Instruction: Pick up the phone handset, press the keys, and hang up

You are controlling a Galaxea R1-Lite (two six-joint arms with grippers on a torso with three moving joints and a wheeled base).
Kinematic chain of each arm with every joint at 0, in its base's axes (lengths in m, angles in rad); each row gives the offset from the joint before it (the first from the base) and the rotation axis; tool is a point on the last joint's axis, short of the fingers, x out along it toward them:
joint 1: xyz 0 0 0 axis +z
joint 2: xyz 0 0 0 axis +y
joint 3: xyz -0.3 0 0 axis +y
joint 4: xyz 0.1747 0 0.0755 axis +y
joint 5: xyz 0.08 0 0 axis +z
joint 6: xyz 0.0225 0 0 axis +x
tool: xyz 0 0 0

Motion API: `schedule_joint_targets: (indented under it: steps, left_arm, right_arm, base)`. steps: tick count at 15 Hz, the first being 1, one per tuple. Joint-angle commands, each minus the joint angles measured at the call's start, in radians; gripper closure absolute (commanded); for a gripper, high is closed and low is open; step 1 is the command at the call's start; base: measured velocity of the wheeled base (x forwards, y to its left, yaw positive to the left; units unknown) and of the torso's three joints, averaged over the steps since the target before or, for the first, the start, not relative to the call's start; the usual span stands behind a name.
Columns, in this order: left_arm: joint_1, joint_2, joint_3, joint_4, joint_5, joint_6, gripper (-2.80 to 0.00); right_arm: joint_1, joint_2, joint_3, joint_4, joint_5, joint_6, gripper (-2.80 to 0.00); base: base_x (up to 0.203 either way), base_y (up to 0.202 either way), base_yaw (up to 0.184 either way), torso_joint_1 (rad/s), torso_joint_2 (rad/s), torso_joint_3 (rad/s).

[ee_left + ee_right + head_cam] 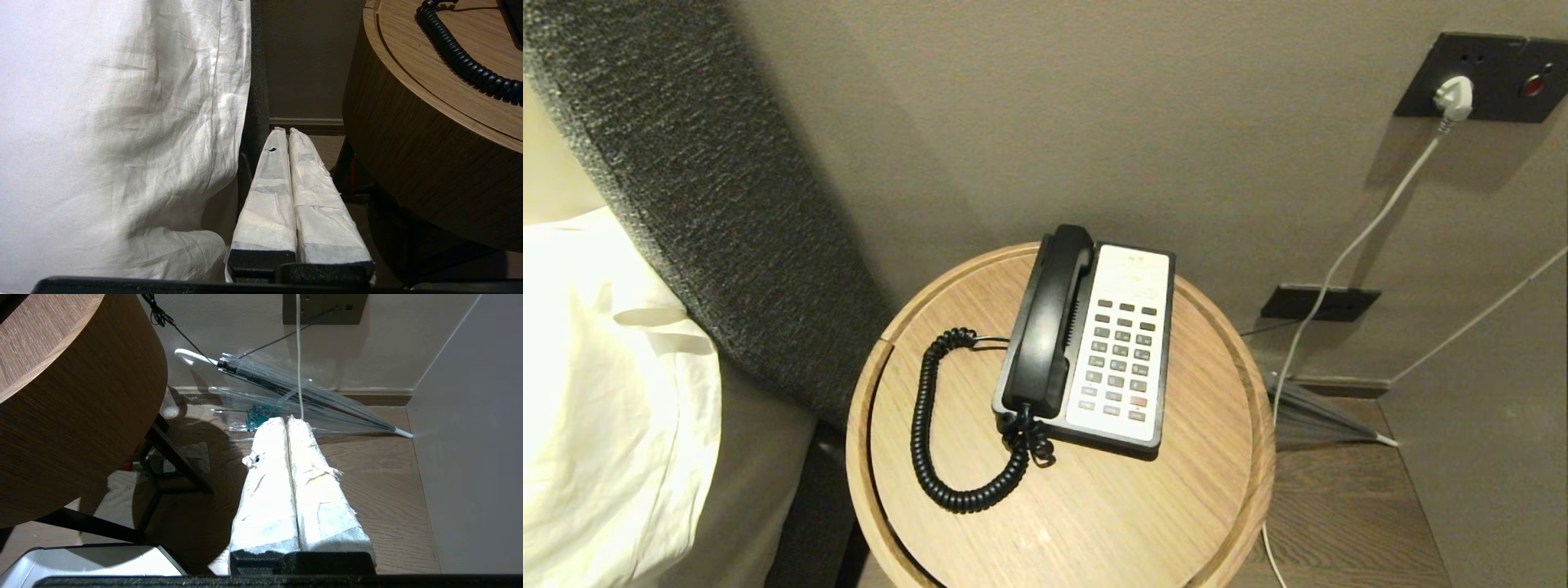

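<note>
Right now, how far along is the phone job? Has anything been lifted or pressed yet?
Nothing looks done: the phone handset lies in its cradle on the phone base. Nothing is in hand: the left gripper is shut and empty beside the round table, the right gripper shut and empty over the floor. Lifting, key pressing and hanging up remain.
</note>
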Motion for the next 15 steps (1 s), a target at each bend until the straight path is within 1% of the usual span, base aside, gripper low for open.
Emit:
schedule_joint_targets:
  steps: [1,4,7,15]
  left_arm:
    - [0.0,0.001,0.04,-0.001,0.0,0.0,0.0]
    - [0.0,0.001,0.04,-0.001,0.0,-0.001,0.0]
    - [0.0,0.001,0.04,0.001,0.002,-0.037,0.0]
    - [0.0,0.001,0.04,0.001,0.004,-0.027,0.0]
  right_arm:
    - [0.0,0.002,0.0,0.0,0.0,0.0,0.0]
    - [0.0,0.001,0.0,0.0,0.0,0.0,0.0]
    - [0.0,0.002,0.0,0.0,0.0,-0.001,0.0]
    - [0.0,0.001,0.0,0.0,0.0,0.0,0.0]
  base:
    - [0.0,0.0,0.0,0.0,0.0,0.0]
    - [0.0,0.0,0.0,0.0,0.0,0.0]
    - [0.0,0.0,0.0,0.0,0.0,0.0]
    - [0.0,0.0,0.0,0.0,0.0,0.0]
